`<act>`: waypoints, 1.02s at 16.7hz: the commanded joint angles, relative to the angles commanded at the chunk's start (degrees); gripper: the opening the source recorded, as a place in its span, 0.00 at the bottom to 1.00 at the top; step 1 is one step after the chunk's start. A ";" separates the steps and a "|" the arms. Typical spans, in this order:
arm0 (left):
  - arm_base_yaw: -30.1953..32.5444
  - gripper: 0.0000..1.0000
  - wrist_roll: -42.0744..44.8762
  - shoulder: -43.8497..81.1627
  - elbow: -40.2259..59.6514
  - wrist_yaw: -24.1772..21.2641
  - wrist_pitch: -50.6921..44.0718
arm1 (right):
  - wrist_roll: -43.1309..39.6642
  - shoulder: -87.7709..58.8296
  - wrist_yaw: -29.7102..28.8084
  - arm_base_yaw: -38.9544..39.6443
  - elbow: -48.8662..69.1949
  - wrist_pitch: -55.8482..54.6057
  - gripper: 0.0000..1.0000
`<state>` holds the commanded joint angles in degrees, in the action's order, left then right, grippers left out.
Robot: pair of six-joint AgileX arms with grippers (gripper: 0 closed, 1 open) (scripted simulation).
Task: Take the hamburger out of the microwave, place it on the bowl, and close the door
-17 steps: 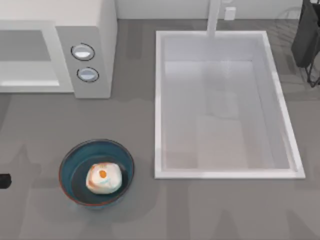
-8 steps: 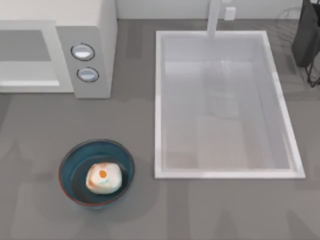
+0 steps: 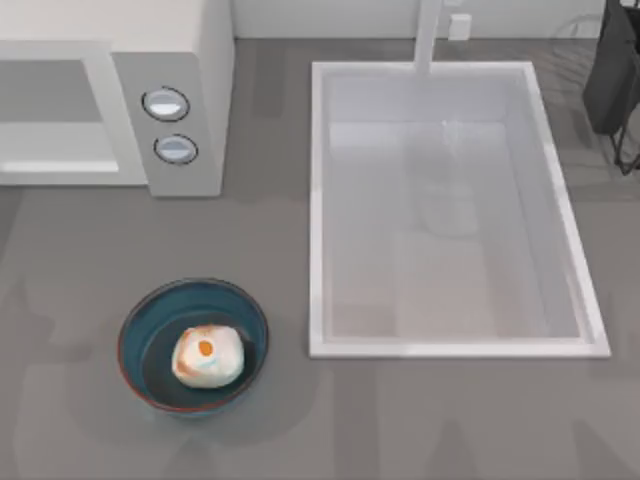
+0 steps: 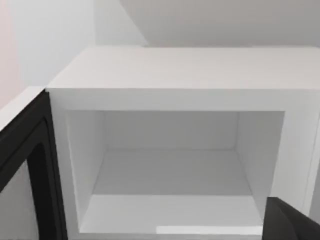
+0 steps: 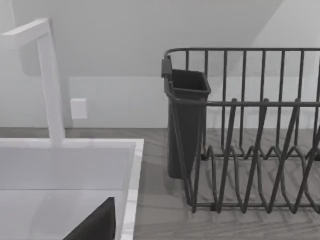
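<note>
Sitting in the bowl [image 3: 193, 346] is the hamburger [image 3: 207, 357], a small round cream lump with tan patches and a bright orange spot. The bowl is round and shiny blue with a reddish-brown rim, resting on the smooth grey table [image 3: 100, 250]. Up at the top left of the table stands the boxy white microwave [image 3: 180, 60], with two round silver-rimmed dials [image 3: 166, 104] on its side panel. To the right lies a big white sink [image 3: 450, 345], a plain rectangle with a thin white tap [image 3: 428, 35] at its far edge.

From the left wrist view, the microwave [image 4: 175, 70] stands straight ahead of the left pincer [image 4: 290, 222], its square hollow plain and smooth inside. The door [image 4: 25, 170] hangs swung open off to one side, with a dark inner face. A dark piece of the pincer pokes in at the corner; I cannot tell if it is open or closed.

From the right wrist view, a dark wire rack [image 5: 250, 130] with a dark cup [image 5: 186, 125] stands ahead of the right pincer [image 5: 97, 225], beside the sink [image 5: 65, 165] and tap [image 5: 47, 75]. I cannot tell its state either.
</note>
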<state>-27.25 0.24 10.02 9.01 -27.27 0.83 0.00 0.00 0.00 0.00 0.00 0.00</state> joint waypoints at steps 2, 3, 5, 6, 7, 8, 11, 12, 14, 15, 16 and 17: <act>-1.87 0.00 0.01 0.18 0.95 -1.87 -0.78 | 0.00 0.00 0.00 0.00 0.00 0.00 1.00; -1.97 0.00 0.01 0.19 1.01 -1.96 -0.83 | 0.00 0.00 0.00 0.00 0.00 0.00 1.00; -1.97 0.00 0.01 0.19 1.01 -1.96 -0.83 | 0.00 0.00 0.00 0.00 0.00 0.00 1.00; -1.77 0.00 0.05 -0.04 0.85 -1.80 -0.70 | 0.00 0.00 0.00 0.00 0.00 0.00 1.00; -1.56 0.00 0.05 -0.12 0.82 -1.59 -0.74 | 0.00 0.00 0.00 0.00 0.00 0.00 1.00; -0.76 0.00 0.05 -0.37 0.72 -0.78 -0.88 | 0.00 0.00 0.00 0.00 0.00 0.00 1.00; 4.34 0.00 0.03 -1.58 0.18 4.32 -1.54 | 0.00 0.00 0.00 0.00 0.00 0.00 1.00; 5.82 0.00 0.03 -1.97 0.03 5.80 -1.77 | 0.00 0.00 0.00 0.00 0.00 0.00 1.00; 6.95 0.00 0.02 -2.34 -0.14 6.92 -1.98 | 0.00 0.00 0.00 0.00 0.00 0.00 1.00; 6.95 0.00 0.02 -2.34 -0.14 6.92 -1.98 | 0.00 0.00 0.00 0.00 0.00 0.00 1.00; 6.95 0.00 0.02 -2.34 -0.14 6.92 -1.98 | 0.00 0.00 0.00 0.00 0.00 0.00 1.00; 6.76 0.00 -0.01 -2.13 0.08 6.74 -1.94 | 0.00 0.00 0.00 0.00 0.00 0.00 1.00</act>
<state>-20.49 0.23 7.89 9.10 -20.52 -1.10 0.00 0.00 0.00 0.00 0.00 0.00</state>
